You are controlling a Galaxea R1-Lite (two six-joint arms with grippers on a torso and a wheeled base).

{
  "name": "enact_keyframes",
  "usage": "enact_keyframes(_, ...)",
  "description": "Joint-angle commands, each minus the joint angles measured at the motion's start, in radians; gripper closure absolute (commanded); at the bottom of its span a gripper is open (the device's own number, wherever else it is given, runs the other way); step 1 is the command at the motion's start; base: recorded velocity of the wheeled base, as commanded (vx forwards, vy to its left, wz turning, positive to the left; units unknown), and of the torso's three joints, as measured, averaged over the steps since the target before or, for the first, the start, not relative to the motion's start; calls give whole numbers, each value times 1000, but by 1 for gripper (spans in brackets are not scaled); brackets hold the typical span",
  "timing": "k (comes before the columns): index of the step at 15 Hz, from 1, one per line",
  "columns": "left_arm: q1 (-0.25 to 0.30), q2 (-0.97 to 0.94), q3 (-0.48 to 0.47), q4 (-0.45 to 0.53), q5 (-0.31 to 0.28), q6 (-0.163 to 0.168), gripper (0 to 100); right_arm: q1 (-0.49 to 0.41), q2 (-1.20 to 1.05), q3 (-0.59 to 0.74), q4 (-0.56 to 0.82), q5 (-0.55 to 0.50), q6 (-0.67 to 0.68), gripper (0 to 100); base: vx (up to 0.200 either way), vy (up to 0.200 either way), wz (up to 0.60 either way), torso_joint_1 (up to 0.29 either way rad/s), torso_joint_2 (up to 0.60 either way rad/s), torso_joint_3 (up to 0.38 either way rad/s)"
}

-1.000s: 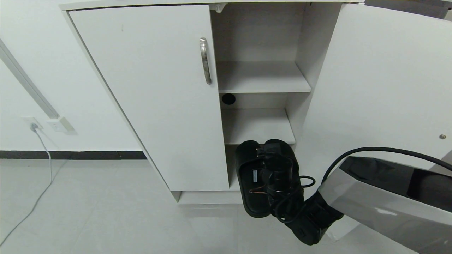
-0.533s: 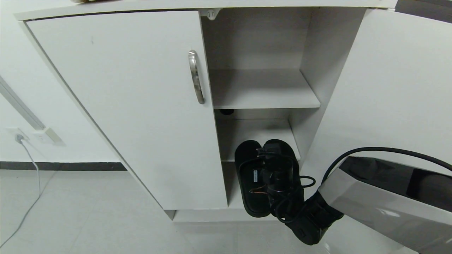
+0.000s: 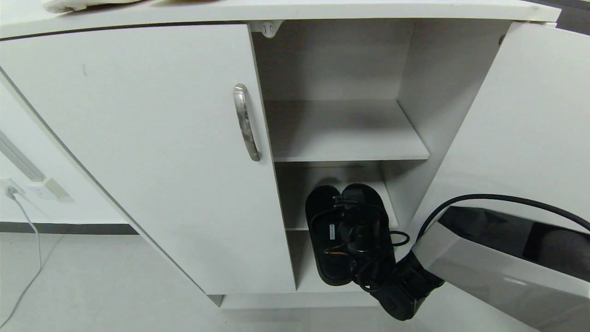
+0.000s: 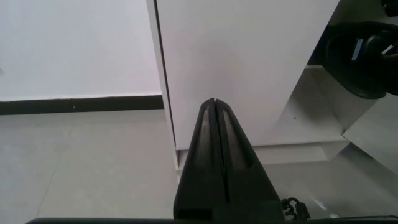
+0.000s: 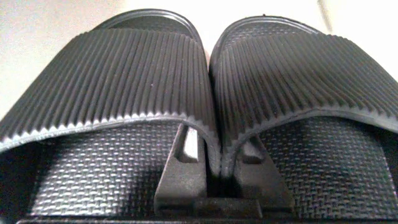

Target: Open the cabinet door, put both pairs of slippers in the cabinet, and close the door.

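Note:
A pair of black slippers [image 3: 328,240] hangs side by side in front of the cabinet's open right half, level with the lower shelf [image 3: 295,207]. My right gripper [image 3: 354,221] is shut on them. In the right wrist view its fingers [image 5: 186,163] pinch the two ribbed straps [image 5: 124,74] together where they meet. My left gripper [image 4: 214,111] is shut and holds nothing, low over the floor before the closed left door [image 4: 242,56]. The slippers [image 4: 364,56] show past that door's edge.
The right door [image 3: 521,120] stands swung open beside my right arm. The left door [image 3: 138,152] with its metal handle [image 3: 245,122] is closed. The upper shelf [image 3: 345,133] is bare. A pale object [image 3: 78,4] lies on the cabinet top. A wall socket and cable [image 3: 11,193] are far left.
The whole head picture has shifted: the camera has come nearer the cabinet. The right gripper and the slippers now stand closer to the opening, still held the same way.

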Motion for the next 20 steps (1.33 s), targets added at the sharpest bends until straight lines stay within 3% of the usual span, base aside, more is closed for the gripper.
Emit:
enact_keyframes(1,0,1,0,0,0,0,100,-10,18,-25,10,-1,1,100,0,0,0,0,0,0)
enact_keyframes(10,0,1,0,0,0,1,100,-71,38,-231,167,7,11,100,0,0,0,0,0,0)
enact_keyframes(14,0,1,0,0,0,3,100,-99,105,-421,285,7,13,100,0,0,0,0,0,0)
enact_keyframes(20,0,1,0,0,0,6,100,-120,174,-598,389,9,14,100,0,0,0,0,0,0)
